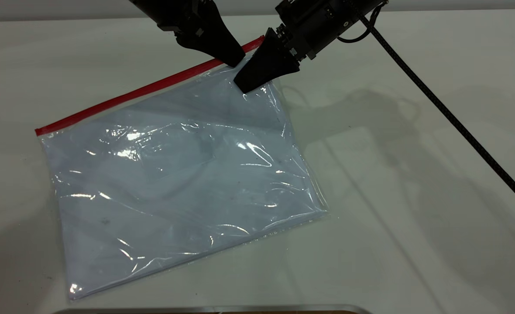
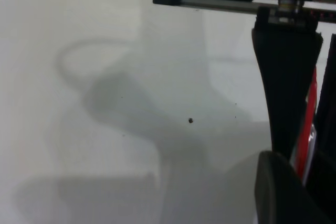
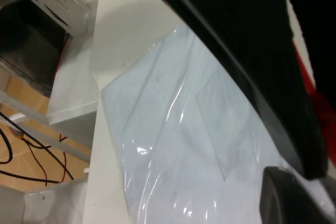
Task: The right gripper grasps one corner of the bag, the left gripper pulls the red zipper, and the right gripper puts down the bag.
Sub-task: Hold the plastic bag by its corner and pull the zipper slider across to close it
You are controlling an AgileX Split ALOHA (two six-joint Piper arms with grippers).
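- Nearest the camera, along the front table edge, a thin metallic strip (image 1: 214, 308) pokes in, just clear of the bag's front corner.
- Mid-table is the clear plastic document bag (image 1: 183, 174), its zipper edge held up off the table, set at an angle, crinkly and shiny, white papers and a faint rectangular patch showing through.
- Its thin bright red zipper strip (image 1: 131, 95) runs along the far long edge, from the left end up toward both grippers.
- At the far right end, the right gripper (image 1: 245, 83) with black wedge-shaped jaws is clamped on the clear plastic corner of the bag (image 1: 257, 65), right where the red ends.
- Just beside it, the left gripper (image 1: 235, 59) with pointed black jaws sits on the red strip; can't tell if it's pinching.
- A black braided cable (image 1: 449, 115) trails diagonally over the right side.
- The white table (image 1: 414, 196) has plenty of bare surface right of the bag.
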